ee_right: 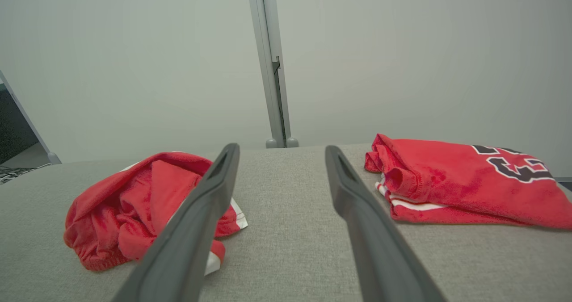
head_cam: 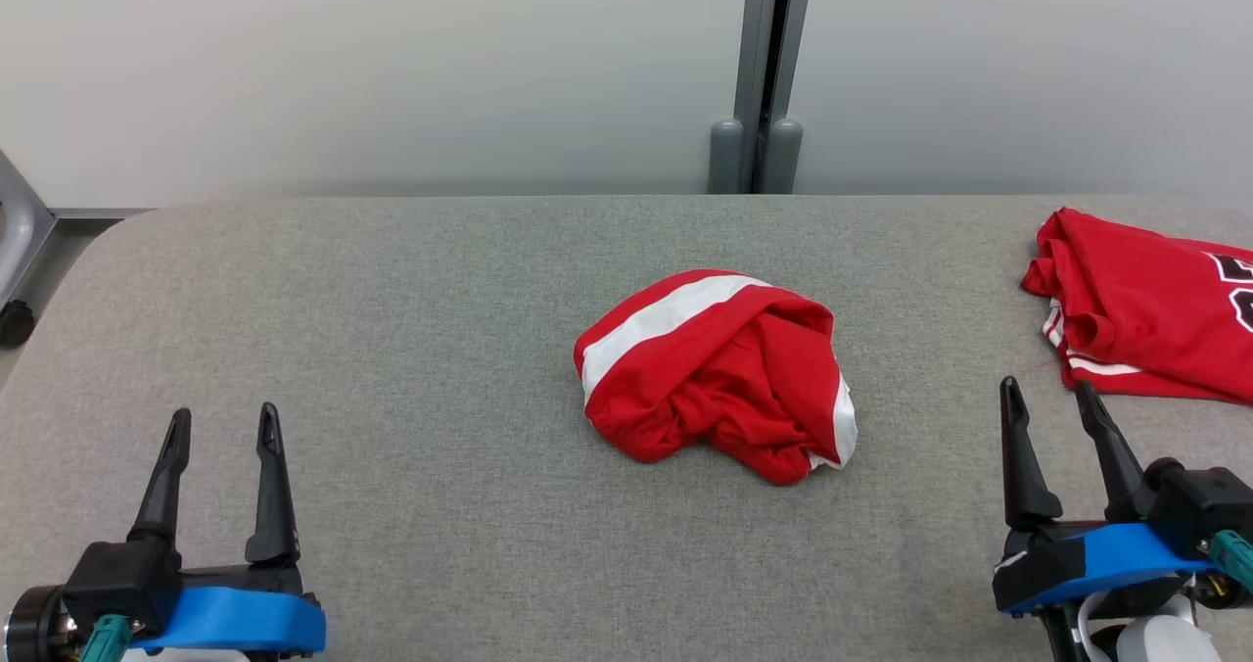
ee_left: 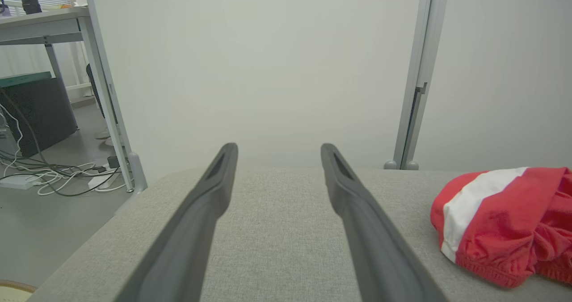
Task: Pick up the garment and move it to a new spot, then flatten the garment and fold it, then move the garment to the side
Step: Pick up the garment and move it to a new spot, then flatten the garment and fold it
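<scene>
**Head view.** The crumpled garment (head_cam: 715, 378) (red cloth with a broad white stripe) lay bunched in a low heap near the middle of the grey fabric-covered bench (head_cam: 392, 280), touching neither hand. The left hand (head_cam: 224, 410) sat at the lower left over the near part of the bench. Its two dark fingers (head_cam: 271, 486) were spread apart and pointed away from the robot, with nothing between them. The right hand (head_cam: 1046, 386) sat at the lower right, its fingers likewise parted and empty, the tips leaning slightly toward the left. A folded jersey (head_cam: 1145, 319), red with white trim and dark lettering, rested flat at the bench's far right, near the right hand's fingertips and well apart from the garment. Behind the bench stood a pale wall (head_cam: 392, 74), divided by a grey upright post (head_cam: 762, 74).

**Left wrist view.** The garment appeared to the right of the spread fingers, its white stripe and gathered hem toward the camera. Only bench fabric lay between the fingers. Cables (ee_left: 58, 177) trailed over the floor (ee_left: 40, 230) beyond the bench's rounded corner.

**Right wrist view.** The garment lay to the left, partly hidden behind one finger — the head view showed cloth and hand apart. The jersey lay to the right of the fingers.
</scene>
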Controlling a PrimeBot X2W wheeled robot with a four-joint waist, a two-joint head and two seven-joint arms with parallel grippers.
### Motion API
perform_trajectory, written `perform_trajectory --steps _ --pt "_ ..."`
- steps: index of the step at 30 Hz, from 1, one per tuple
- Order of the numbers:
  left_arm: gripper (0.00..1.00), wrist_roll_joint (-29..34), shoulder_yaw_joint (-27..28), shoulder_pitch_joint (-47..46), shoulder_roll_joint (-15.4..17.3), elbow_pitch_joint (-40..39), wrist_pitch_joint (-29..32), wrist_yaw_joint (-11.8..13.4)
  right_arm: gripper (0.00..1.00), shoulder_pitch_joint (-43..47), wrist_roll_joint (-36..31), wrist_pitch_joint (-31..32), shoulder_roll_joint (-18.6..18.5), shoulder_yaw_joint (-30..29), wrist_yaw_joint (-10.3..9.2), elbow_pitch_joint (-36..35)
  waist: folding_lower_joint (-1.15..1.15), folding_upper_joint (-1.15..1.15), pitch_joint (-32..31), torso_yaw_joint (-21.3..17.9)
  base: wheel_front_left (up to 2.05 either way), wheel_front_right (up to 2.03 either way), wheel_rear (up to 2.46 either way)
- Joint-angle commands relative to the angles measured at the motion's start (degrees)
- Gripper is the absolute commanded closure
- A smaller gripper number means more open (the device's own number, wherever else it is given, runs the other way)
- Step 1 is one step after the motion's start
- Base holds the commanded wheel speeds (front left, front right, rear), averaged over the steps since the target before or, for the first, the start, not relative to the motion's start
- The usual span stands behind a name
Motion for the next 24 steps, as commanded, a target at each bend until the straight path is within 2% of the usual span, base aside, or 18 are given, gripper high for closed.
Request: perform_trajectory --steps 1,13,24 --pt "0.00 0.83 0.59 0.72 -0.53 0.18 -0.27 -0.53 0.00 1.05 -0.39 0.27 -0.08 -0.37 0.01 -0.25 0.00 0.00 -0.14 0.03 0.00 0.00 0.00" --pt "0.00 4.75 3.74 1.78 -3.13 1.10 -0.27 -3.35 0.00 2.85 -0.23 2.08 -0.07 -0.22 0.01 -0.43 0.00 0.00 -0.83 -0.20 0.00 0.00 0.00" --pt "0.00 6.79 5.75 1.86 -5.00 1.94 -0.27 -4.93 0.00 2.84 -0.31 2.64 -0.07 -0.25 0.01 -0.51 0.00 0.00 -0.92 -0.26 0.00 0.00 0.00"
